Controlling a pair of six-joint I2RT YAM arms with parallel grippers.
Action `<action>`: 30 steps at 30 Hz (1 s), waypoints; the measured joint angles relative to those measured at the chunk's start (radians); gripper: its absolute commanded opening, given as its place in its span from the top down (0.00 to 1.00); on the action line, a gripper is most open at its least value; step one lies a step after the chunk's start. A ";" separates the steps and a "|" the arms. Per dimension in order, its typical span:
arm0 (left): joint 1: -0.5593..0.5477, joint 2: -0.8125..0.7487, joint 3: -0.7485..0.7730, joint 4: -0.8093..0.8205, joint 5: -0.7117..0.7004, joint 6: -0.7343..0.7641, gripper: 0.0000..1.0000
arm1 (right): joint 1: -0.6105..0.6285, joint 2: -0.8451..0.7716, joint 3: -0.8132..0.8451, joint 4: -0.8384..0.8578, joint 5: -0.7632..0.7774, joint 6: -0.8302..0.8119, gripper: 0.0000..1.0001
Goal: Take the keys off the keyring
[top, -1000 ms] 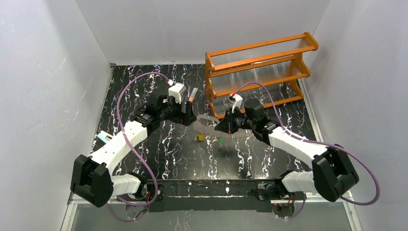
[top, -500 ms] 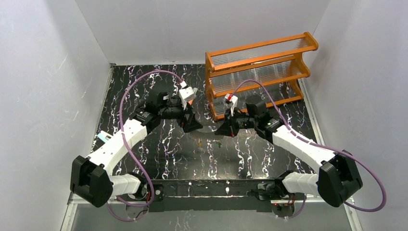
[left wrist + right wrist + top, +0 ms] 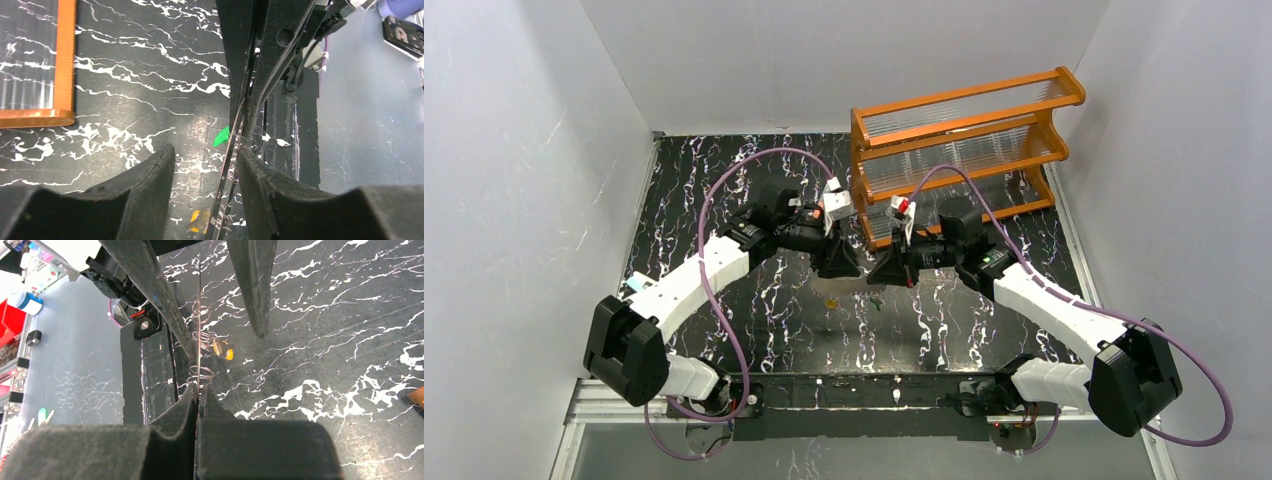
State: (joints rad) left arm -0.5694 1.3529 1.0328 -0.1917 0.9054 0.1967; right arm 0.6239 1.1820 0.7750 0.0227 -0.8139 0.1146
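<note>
Pinching the keyring point(image 3: 199, 305) by its edge, the right gripper point(image 3: 198, 390) has its jaws fully closed on the thin metal. It holds the loop on edge above the middle of the table point(image 3: 704, 200), apparently so that the keys dangle free where the other arm can reach them. The left gripper point(image 3: 206, 152) faces it from 9 o'clock with its jaws about half apart, straddling the ring's opposite edge. The metal runs close along one finger but is not pinched from both sides, so this gripper has hold of nothing. That stance reads as readying a second grip to steady the loop. The green key point(image 3: 221, 136) hangs just beside the ring near the right gripper's tips, and the yellow key point(image 3: 223, 351) hangs between the two grippers next to a small wire coil on the ring. Both lie toward 6 o'clock of the fingers in the top view, and neither looks freed yet; whether they touch the table cannot be told. Both pairs of fingers crowd the ring, but much of it is left exposed. An orange rack point(image 3: 964, 130) stands at 1 o'clock, close behind the right wrist, which limits any pull in that direction. A small light-blue item point(image 3: 637, 287) lies at 8 o'clock by the left arm, well apart from the work.
</note>
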 measured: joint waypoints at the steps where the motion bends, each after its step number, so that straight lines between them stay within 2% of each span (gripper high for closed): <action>1: -0.004 0.006 0.005 -0.004 0.006 0.002 0.67 | 0.000 0.000 -0.001 0.005 -0.004 -0.003 0.99; 5: -0.014 0.014 0.009 -0.031 0.037 0.009 0.98 | 0.001 0.000 -0.011 0.026 -0.012 -0.018 0.99; 7: -0.018 0.014 0.009 -0.042 0.057 0.020 1.00 | 0.001 0.000 -0.025 0.042 -0.020 -0.025 0.97; 8: -0.020 0.014 0.009 -0.051 0.070 0.028 1.00 | 0.000 -0.001 -0.032 0.051 -0.021 -0.033 0.93; 9: -0.020 0.012 0.009 -0.058 0.076 0.028 1.00 | 0.000 -0.002 -0.038 0.060 -0.027 -0.039 0.79; 11: -0.023 0.003 0.009 -0.071 0.078 0.034 1.00 | 0.002 -0.014 -0.048 0.072 -0.022 -0.045 0.63; 14: -0.025 -0.030 0.009 -0.082 0.053 0.043 1.00 | 0.005 -0.058 -0.063 0.083 0.029 -0.044 0.28; 16: -0.023 -0.056 0.009 -0.089 0.029 0.050 1.00 | 0.005 -0.109 -0.082 0.087 0.080 -0.041 0.13; 17: -0.023 -0.065 0.010 -0.094 0.020 0.054 1.00 | 0.005 -0.139 -0.095 0.092 0.110 -0.042 0.09; 21: -0.022 -0.093 0.026 -0.139 -0.028 0.073 1.00 | 0.006 -0.252 -0.156 0.118 0.239 -0.045 0.02; 25: -0.022 -0.098 0.066 -0.184 -0.064 0.085 1.00 | 0.006 -0.322 -0.222 0.156 0.322 -0.048 0.01; 30: -0.022 -0.123 0.095 -0.213 -0.105 0.082 1.00 | 0.006 -0.364 -0.348 0.270 0.347 -0.047 0.03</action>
State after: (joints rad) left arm -0.5911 1.2297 1.1275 -0.4049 0.8005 0.2790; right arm 0.6296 0.8185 0.4271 0.2932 -0.4671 0.0681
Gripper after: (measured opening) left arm 0.009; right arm 0.985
